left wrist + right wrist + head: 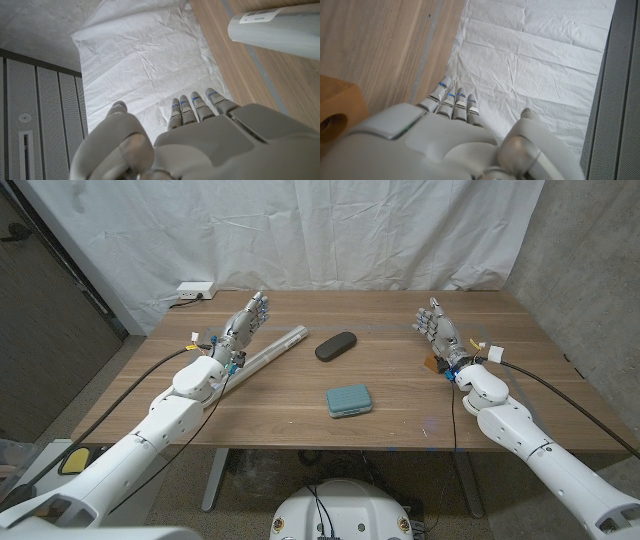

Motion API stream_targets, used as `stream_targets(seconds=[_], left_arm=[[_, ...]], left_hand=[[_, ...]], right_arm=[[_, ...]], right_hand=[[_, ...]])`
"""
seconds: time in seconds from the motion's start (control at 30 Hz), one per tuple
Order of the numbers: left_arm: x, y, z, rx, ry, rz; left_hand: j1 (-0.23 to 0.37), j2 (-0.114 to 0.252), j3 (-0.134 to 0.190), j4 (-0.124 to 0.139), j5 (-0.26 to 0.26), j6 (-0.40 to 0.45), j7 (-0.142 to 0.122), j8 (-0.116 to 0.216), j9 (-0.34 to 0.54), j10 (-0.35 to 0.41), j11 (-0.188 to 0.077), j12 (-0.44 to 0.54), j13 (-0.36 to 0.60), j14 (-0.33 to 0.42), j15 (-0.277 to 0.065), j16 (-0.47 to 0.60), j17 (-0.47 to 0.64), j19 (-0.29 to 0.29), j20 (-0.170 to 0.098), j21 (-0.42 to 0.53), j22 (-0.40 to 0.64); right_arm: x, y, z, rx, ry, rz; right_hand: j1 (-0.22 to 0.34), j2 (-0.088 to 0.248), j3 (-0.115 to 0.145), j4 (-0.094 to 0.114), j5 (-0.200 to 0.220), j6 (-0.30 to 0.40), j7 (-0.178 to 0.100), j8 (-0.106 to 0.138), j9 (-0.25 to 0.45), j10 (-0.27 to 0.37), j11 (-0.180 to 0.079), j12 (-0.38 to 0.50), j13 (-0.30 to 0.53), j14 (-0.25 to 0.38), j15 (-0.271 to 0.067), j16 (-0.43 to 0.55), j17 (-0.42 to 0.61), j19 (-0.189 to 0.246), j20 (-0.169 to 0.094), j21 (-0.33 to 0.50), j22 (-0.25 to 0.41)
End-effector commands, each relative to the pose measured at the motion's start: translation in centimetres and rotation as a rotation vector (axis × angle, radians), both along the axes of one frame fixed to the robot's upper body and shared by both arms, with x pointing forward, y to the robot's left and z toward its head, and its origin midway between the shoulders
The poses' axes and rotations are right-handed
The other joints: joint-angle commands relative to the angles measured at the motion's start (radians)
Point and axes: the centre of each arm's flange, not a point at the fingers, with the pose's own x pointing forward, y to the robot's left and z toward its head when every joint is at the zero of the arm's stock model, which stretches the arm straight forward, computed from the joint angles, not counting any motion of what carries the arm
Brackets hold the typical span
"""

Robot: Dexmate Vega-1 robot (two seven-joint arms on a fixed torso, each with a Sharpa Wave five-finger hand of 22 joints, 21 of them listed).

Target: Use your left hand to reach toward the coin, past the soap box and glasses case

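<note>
My left hand (245, 320) is empty with fingers spread, so I'd sweep it right past the glasses case (336, 346) and soap box (349, 400); coin not visible

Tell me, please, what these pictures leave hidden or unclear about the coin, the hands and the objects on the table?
- Coin: too small to make out in the head view.
- Wooden block: cut off by the right wrist picture's edge; in the head view the right hand mostly hides it.
- Grey tube: cut off by the left wrist picture's edge.
- Left hand: its palm faces sideways in the head view.
</note>
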Motion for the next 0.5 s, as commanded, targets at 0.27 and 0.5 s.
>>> stream_targets(seconds=[0.27,0.5], left_arm=[[-0.1,2.5,0.6,0.025,-0.015,0.048],[0.0,3.3,0.8,0.031,-0.029,0.073]], left_hand=[[0.018,-0.004,-0.003,-0.011,0.0,0.028,-0.002,0.006,0.002,0.027,-0.001,0.008,0.003,0.028,-0.006,0.009,0.002,0.029,-0.058,0.012,0.005],[0.023,-0.009,-0.008,-0.014,0.001,0.049,-0.002,0.009,0.002,0.049,-0.002,0.011,0.003,0.047,-0.009,0.01,0.003,0.048,-0.055,0.016,0.005]], right_arm=[[0.1,-0.1,0.1,0.02,-0.003,-0.009],[0.2,-0.3,0.2,0.031,-0.004,-0.017]], right_hand=[[-0.003,0.007,-0.006,-0.001,0.007,0.007,0.002,0.006,0.002,0.009,0.001,0.0,0.004,0.009,0.006,0.005,0.004,0.009,-0.006,-0.005,0.005],[-0.003,0.008,-0.007,-0.001,0.007,0.01,0.003,0.007,0.002,0.01,0.003,0.0,0.004,0.01,0.008,0.005,0.004,0.01,-0.006,-0.009,0.006]])
